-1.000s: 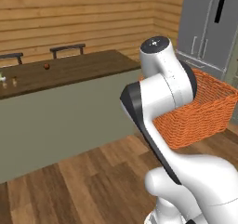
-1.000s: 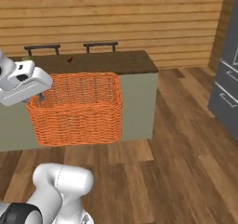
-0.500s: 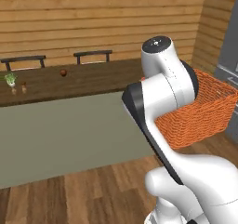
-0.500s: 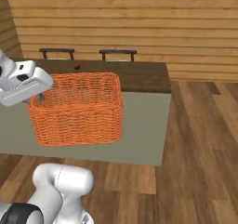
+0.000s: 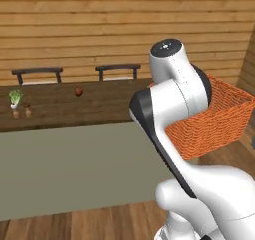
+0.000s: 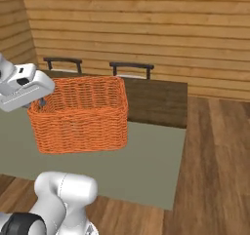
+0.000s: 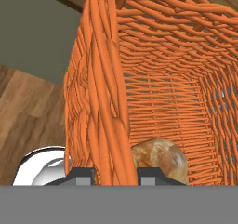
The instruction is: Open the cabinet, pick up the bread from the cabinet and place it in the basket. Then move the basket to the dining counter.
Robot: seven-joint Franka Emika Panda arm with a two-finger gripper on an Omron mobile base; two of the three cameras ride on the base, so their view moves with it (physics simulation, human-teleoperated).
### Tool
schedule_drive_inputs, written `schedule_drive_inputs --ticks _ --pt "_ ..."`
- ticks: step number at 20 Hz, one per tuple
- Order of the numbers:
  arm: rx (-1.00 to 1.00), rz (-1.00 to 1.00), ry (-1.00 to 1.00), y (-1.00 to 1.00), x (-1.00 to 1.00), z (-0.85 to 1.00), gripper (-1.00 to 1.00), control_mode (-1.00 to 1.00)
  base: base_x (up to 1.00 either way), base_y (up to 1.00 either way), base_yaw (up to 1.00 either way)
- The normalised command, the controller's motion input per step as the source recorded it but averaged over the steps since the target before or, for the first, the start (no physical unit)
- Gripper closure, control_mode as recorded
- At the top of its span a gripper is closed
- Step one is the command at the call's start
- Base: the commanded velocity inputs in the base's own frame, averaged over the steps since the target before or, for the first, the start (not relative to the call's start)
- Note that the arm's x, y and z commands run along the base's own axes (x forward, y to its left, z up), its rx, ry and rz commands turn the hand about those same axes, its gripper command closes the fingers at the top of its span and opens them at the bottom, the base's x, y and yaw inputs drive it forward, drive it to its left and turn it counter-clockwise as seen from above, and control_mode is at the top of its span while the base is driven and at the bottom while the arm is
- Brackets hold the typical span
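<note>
The orange wicker basket [image 5: 221, 118] [image 6: 80, 114] hangs in the air, held up off the floor in front of the dining counter [image 5: 74, 109] [image 6: 158, 100]. My gripper [image 7: 114, 174] [image 6: 41, 101] is shut on the basket's left rim [image 7: 104, 79], one fingertip on each side of the woven edge. The bread [image 7: 160, 160], a golden-brown roll, lies on the basket's bottom just inside that rim. My own arm covers the basket's left part in the left base view. The cabinet is out of view.
Two black-framed chairs [image 5: 37, 73] [image 5: 117, 69] [image 6: 62, 63] [image 6: 131, 68] stand behind the counter against a wood-plank wall. A small green plant [image 5: 16, 97] and a reddish lump [image 5: 78, 91] sit on the counter top. Wooden floor [image 6: 215, 170] lies open to the right.
Both base views have swung, so the counter and chairs have slid rightward in the pictures: the camera moved. The basket stays in my grip, unchanged relative to the arm.
</note>
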Motion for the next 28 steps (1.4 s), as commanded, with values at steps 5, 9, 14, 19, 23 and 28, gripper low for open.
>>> schedule_drive_inputs --ticks 5,9,14,19,23,28 --pt "0.00 0.00 0.00 0.00 0.00 0.00 1.00 1.00 0.79 -0.39 0.11" --pt "0.00 0.00 0.00 0.00 0.00 0.00 1.00 1.00 0.96 -0.29 0.02" --pt "0.00 0.00 0.00 0.00 0.00 0.00 1.00 1.00 0.63 -0.19 0.00" --pt "0.00 0.00 0.00 0.00 0.00 0.00 1.00 1.00 0.35 -0.03 -0.03" --pt "0.07 -0.02 0.00 -0.13 0.83 -0.23 1.00 -1.00 0.00 0.00 0.00" --pt "0.08 0.00 0.00 -0.30 1.00 -0.38 1.00 -1.00 0.00 0.00 0.00"
